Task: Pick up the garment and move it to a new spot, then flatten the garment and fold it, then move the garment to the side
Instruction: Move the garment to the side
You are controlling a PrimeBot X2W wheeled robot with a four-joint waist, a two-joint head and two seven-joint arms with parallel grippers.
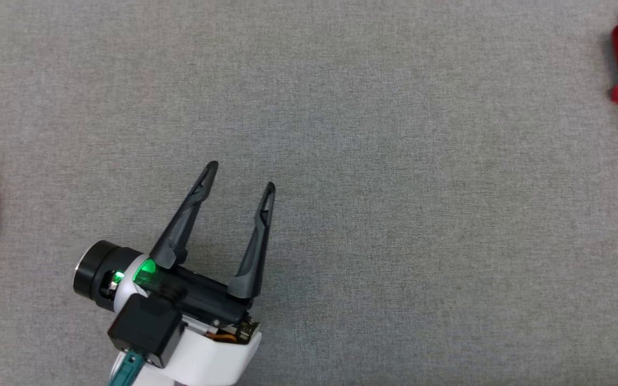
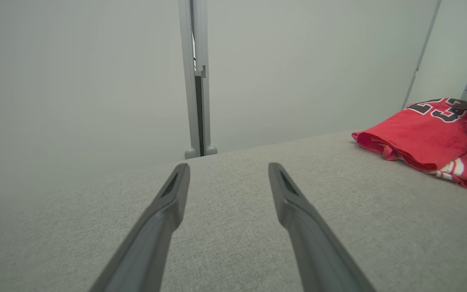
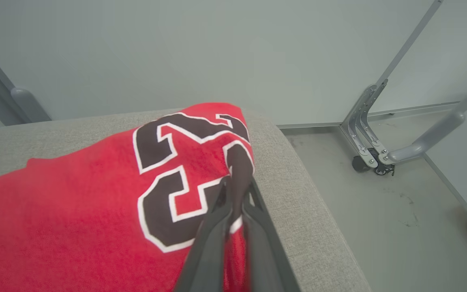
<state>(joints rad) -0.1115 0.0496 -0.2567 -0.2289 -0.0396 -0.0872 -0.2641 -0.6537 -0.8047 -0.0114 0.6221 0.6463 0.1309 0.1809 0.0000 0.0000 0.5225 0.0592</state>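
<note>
With the right fingers (image 3: 211, 247) clenched on a thin pinch of the folded red numbered jersey (image 3: 75, 202) at the right edge of the grey fabric desk (image 1: 395, 161) and the left fingers (image 1: 182, 225) spread empty, dragging could slip or unfold it.

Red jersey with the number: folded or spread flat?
Loosely folded. The red jersey lies in stacked layers at its edge, with the right pincer shut on it.

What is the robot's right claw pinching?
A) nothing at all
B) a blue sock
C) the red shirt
C: in the right wrist view, the right gripper is shut on a pinched-up fold of the red shirt.
</note>
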